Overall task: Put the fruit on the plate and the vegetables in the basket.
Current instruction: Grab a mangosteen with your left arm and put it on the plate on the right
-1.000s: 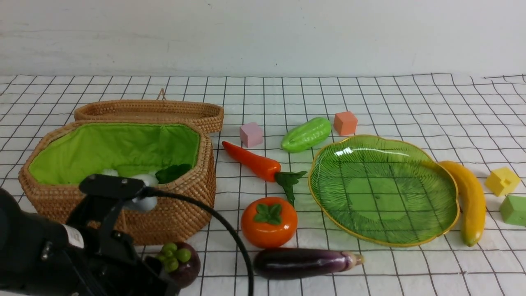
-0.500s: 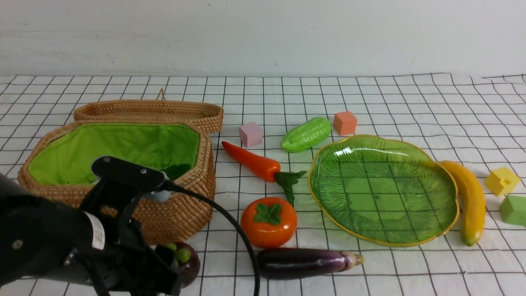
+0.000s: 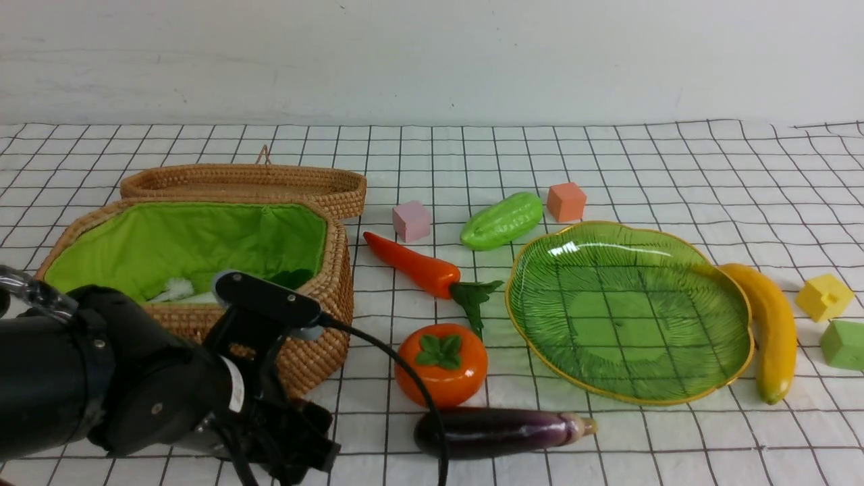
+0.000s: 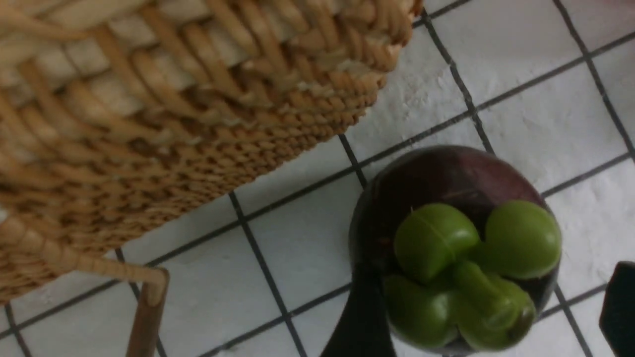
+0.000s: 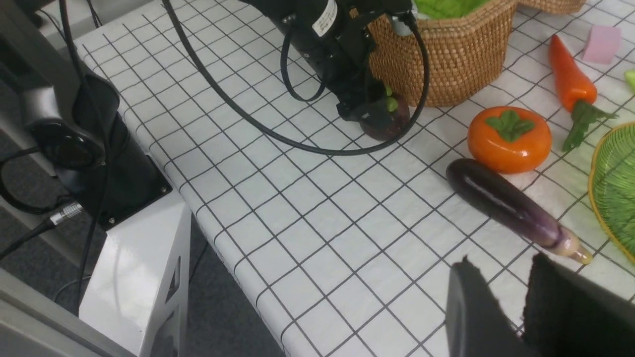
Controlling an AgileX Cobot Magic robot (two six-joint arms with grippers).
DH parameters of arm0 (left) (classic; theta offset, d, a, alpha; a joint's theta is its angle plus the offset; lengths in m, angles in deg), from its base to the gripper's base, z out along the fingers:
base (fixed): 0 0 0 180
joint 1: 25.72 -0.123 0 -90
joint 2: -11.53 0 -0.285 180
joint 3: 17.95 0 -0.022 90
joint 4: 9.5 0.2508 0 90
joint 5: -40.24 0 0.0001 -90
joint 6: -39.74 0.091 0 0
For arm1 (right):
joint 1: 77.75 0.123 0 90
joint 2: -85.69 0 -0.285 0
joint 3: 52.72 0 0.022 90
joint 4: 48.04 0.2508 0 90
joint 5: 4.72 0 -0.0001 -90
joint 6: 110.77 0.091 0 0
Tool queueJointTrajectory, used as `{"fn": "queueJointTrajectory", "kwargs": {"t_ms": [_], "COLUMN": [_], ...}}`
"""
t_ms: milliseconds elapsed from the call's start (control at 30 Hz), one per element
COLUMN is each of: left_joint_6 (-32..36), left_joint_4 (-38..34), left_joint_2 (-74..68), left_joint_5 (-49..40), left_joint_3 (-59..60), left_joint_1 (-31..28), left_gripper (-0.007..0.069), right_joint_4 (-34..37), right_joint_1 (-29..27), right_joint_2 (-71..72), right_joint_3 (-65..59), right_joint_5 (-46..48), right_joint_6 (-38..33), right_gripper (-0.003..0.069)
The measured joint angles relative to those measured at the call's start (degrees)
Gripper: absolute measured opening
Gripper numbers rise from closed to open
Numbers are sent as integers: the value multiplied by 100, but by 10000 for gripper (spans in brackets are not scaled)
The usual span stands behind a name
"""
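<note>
A white cloth (image 3: 675, 169) ruled in a black grid covers my work surface and runs back to a plain white wall (image 3: 432, 61). The basket (image 3: 324, 300) stands open on my left with its lid (image 3: 243, 179) lying back behind it, and a white radish (image 3: 177, 291) lies on the green lining. The plate (image 3: 628, 310) sits bare on my right.

The carrot (image 3: 412, 263) lies on a slant between them, with its tip to the far left and its leaves toward the plate. The gourd (image 3: 503, 221) slants the other way behind it. The eggplant (image 3: 499, 432) lies crosswise nearest me, stem end to the right, just in front of the persimmon (image 3: 442, 364), whose leaf cap faces up. The banana (image 3: 769, 331) runs far to near along the plate's right rim.

In the front view my left arm (image 3: 101, 378) hides one fruit. The left wrist view shows it is the mangosteen (image 4: 454, 248), on the cloth near the basket's wall, green knobs up. My left gripper (image 4: 488, 317) is spread about it, one finger (image 4: 620, 302) standing apart from it. Only the right wrist view shows the cloth's near edge, with a white frame (image 5: 139, 258) and dark floor (image 5: 223, 312) below it — and my right gripper (image 5: 521, 317), fingers parted by a narrow gap, holding nothing
</note>
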Motion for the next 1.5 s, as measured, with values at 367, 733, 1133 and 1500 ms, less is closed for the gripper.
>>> {"fn": "queueJointTrajectory", "kwargs": {"t_ms": [367, 733, 1133, 1500], "left_joint_6": [-31, -317, 7, 576], "left_joint_4": [308, 265, 112, -2], "left_joint_2": [-555, -246, -518, -4147], "left_joint_5": [352, -727, -558, -917], "left_joint_3": [-61, -286, -2818, -6644], "left_joint_1": [0, 377, 1897, 1897], "left_gripper": [545, 531, 531, 531], "right_joint_4": [130, 117, -2613, -2996], "right_joint_1": [0, 0, 0, 0], "right_joint_2": [0, 0, -5, -5], "right_joint_3": [0, 0, 0, 0], "right_joint_5": [23, 58, -802, -269], "right_joint_6": [83, 190, 2962, 3422], "right_gripper": [193, 193, 193, 199]}}
